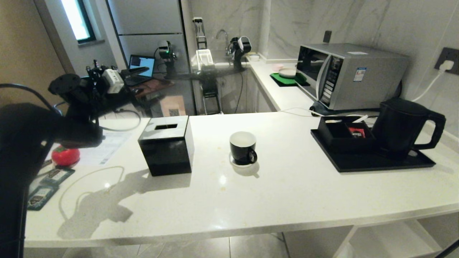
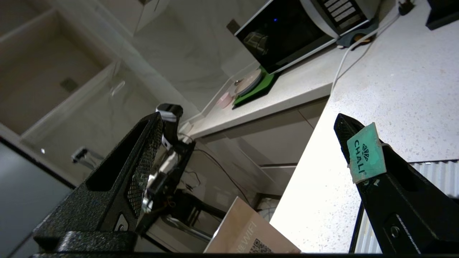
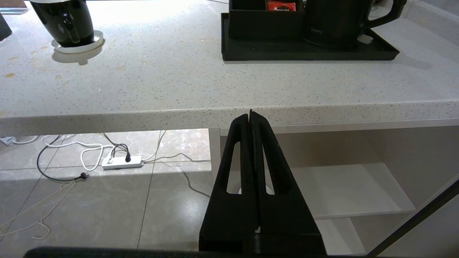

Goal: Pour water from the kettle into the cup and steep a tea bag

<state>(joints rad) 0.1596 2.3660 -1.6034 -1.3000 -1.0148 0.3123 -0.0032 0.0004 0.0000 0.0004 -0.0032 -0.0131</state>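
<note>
L claw: spread wide, a green paper tag stuck on one finger, maybe the tea bag's.
R claw: pressed together, below surface edge.
Cup: on saucer, mid-surface.
Kettle: on tray.

A white speckled counter carries the cup on its saucer at centre, a black tissue box at nine o'clock, a black tray at three o'clock, and a red tomato-shaped object far toward nine.
</note>
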